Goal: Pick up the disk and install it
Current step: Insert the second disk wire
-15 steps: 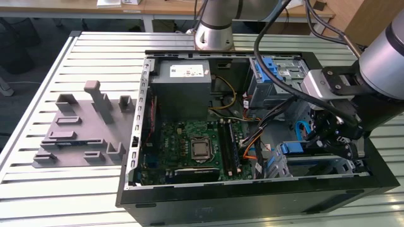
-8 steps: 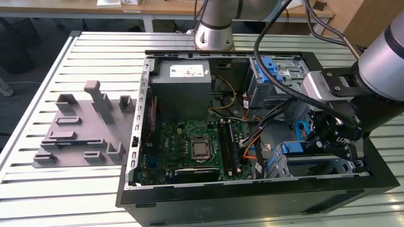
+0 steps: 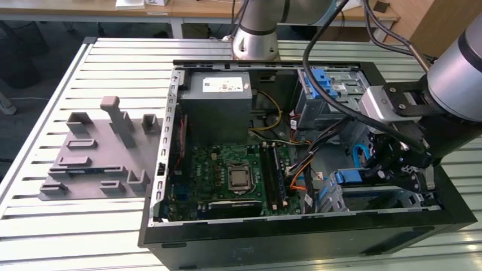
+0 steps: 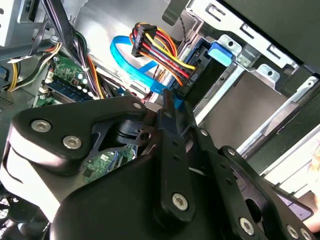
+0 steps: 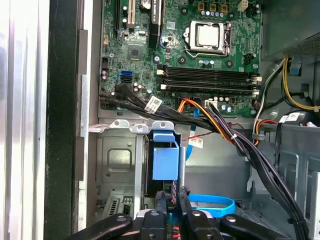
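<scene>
The gripper hangs deep inside the open computer case, at about four o'clock from the motherboard in the exterior view, right over the drive bay. The disk stands on edge in that bay, its blue plastic end piece facing up between the bay's metal walls; in the exterior view the same blue piece sits at about nine o'clock from the gripper, just beside it. In both wrist views the two black fingers look pressed close together with only a sliver between them, and they are not clamped on the disk. The bundle of red, yellow and black power wires and the blue flat data cable crowd in near the fingertips. I'd call this the seating end of the install rather than the pick-up: the disk looks lodged in its slot. Any move here calls for a straight line along the bay, kept clear of those cables so nothing snags.
</scene>
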